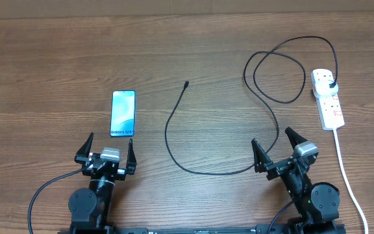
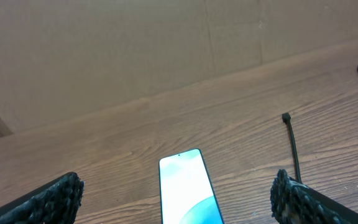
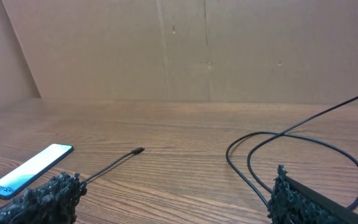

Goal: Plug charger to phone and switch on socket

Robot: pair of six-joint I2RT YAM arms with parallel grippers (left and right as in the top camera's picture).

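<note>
Both grippers sit at the near edge of the wooden table point(image 1: 57, 58), and both are spread wide with nothing between the fingers. Just in front of the left gripper point(image 1: 110, 137) lies the phone point(image 1: 123, 113), flat, with the lit blue screen facing up and its short bottom edge towards the fingers, not touching them. The right gripper point(image 1: 270, 134) hovers near a bend of the charger point(image 1: 166, 133), a thin black cable, but does not touch it.

The cable's small connector tip point(image 1: 186, 84) lies free on the wood, to the right of the phone and well apart from it. From the tip the cable runs in a wide curve past the right gripper, makes two loops, and ends at a black plug point(image 1: 330, 85) that sits in the far end of the socket point(image 1: 328, 99), a white power strip on the right side. A thick white cord point(image 1: 343, 162) leaves the strip towards the near edge. Whether the switches are on, I cannot tell.
</note>
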